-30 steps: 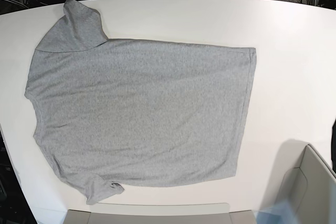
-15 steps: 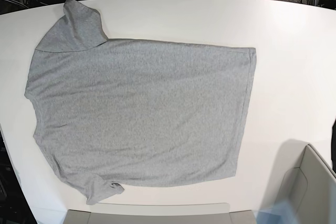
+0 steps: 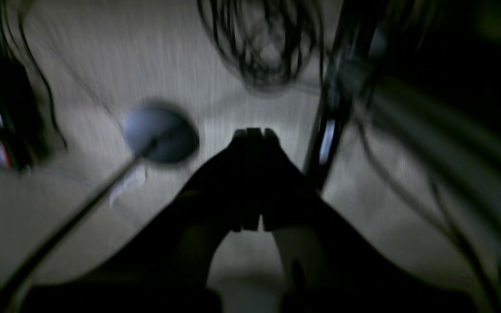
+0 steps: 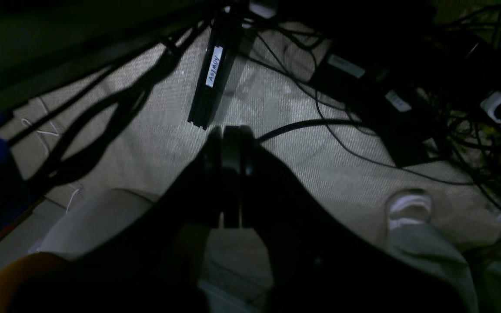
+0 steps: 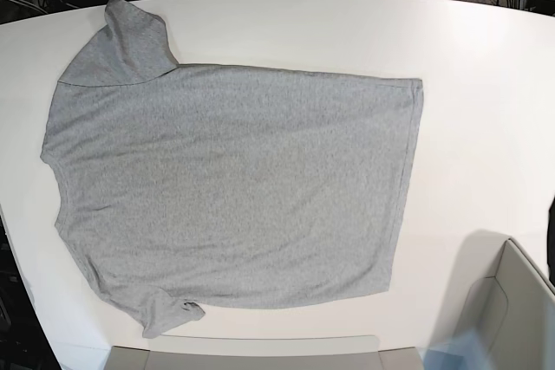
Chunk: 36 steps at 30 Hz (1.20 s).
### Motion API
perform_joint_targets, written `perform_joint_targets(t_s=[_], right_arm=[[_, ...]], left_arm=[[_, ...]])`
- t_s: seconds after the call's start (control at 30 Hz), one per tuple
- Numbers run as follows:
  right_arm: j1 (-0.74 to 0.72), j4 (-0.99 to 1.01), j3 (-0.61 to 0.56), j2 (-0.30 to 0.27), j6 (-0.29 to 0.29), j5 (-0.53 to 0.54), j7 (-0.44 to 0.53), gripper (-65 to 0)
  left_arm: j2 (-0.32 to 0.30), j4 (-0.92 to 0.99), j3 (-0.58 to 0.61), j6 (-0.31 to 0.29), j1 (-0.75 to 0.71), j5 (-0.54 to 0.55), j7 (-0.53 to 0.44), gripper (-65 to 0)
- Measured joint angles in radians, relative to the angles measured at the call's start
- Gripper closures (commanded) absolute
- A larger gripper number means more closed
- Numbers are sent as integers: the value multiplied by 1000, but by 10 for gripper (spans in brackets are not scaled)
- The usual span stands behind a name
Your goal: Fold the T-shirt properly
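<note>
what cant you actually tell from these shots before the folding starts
- Underside of the heather-grey cotton T-shirt: hidden in the base view, since it lies spread flat on the white table; any print cannot be seen.
- Pale grey bin: cut off by the base view's lower right edge, contents unseen.
- Both arms: all but the gripper ends outside the base view.
- Left claw: motion-blurred and dark in the left wrist view.
- Right claw: a dark silhouette over floor cables in the right wrist view.

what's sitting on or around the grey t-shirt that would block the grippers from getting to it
Nothing visible does. The heather-grey short-sleeved cotton T-shirt lies spread flat on the white table with nothing on top of it. Both the left gripper and the right gripper are shut and off the table, over the cable-strewn floor.
</note>
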<state>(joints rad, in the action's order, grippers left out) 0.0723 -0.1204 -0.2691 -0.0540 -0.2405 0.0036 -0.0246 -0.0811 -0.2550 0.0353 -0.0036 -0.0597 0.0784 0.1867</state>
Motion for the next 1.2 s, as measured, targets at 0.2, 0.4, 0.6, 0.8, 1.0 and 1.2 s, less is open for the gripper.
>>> perform_joint_targets(t_s=[0.2, 0.4, 0.6, 0.8, 1.0, 1.2], right_arm=[[6, 0, 3, -1, 0, 0, -4, 0], [43, -98, 5, -4, 0, -1, -2, 0], [64, -107, 5, -1, 0, -1, -6, 0], [80, -115, 5, -4, 0, -1, -5, 0], [150, -198, 5, -38, -1, -2, -4, 0], [257, -344, 5, -80, -3, -3, -13, 0]], left_arm=[[-9, -3, 53, 0, 33, 0, 3, 0], [-31, -6, 60, 0, 1, 1, -171, 0], [-35, -22, 60, 1, -62, 2, -336, 0], [-36, -276, 26, -3, -162, 4, -340, 0], [-31, -399, -20, 0, -224, 5, -345, 0], [-8, -483, -50, 4, -297, 5, -335, 0]])
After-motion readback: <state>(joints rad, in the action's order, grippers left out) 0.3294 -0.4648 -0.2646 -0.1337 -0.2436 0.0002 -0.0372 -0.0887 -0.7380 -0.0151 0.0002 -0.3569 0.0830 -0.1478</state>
